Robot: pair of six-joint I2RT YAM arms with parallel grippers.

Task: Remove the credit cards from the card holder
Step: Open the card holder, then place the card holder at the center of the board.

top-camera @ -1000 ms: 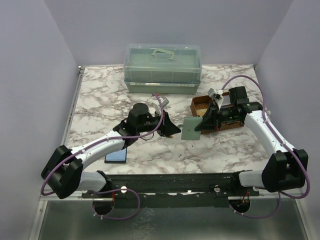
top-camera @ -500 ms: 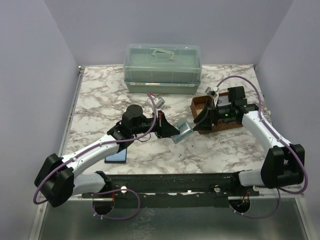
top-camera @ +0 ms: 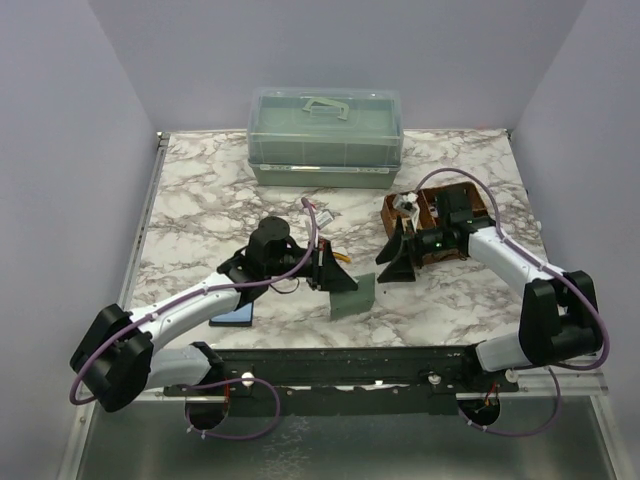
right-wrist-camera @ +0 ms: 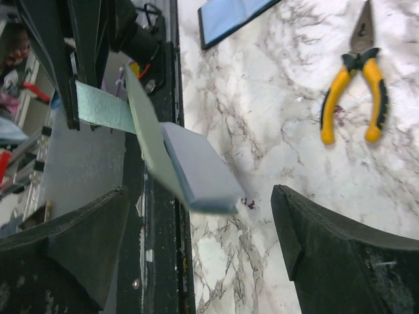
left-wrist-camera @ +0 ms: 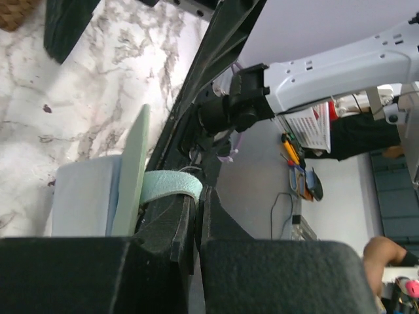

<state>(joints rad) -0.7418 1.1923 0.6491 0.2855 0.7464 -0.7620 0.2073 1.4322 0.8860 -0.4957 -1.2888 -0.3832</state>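
Note:
The card holder (top-camera: 352, 297) hangs tilted above the table's near middle, held only by my left gripper (top-camera: 332, 268). In the left wrist view that gripper (left-wrist-camera: 196, 196) is shut on the holder's teal flap (left-wrist-camera: 171, 186), and the pale green panel (left-wrist-camera: 134, 163) stands edge-on beside it. My right gripper (top-camera: 392, 260) is open just right of the holder, not touching it. Through the right wrist view the holder (right-wrist-camera: 196, 167) hovers ahead of the open right gripper (right-wrist-camera: 200, 191). A dark blue flat card (top-camera: 232, 315) lies on the table by the left arm, also seen at the top of the right wrist view (right-wrist-camera: 236, 16).
A brown woven tray (top-camera: 440, 215) sits behind the right gripper. A green box with a clear lid (top-camera: 325, 135) stands at the back. Yellow-handled pliers (right-wrist-camera: 353, 78) lie on the marble; the left arm covers them from above. A black rail (top-camera: 350, 365) runs along the near edge.
My right gripper opened, let go of the card holder and moved lower. The left gripper closed on the holder and carried it toward the near edge.

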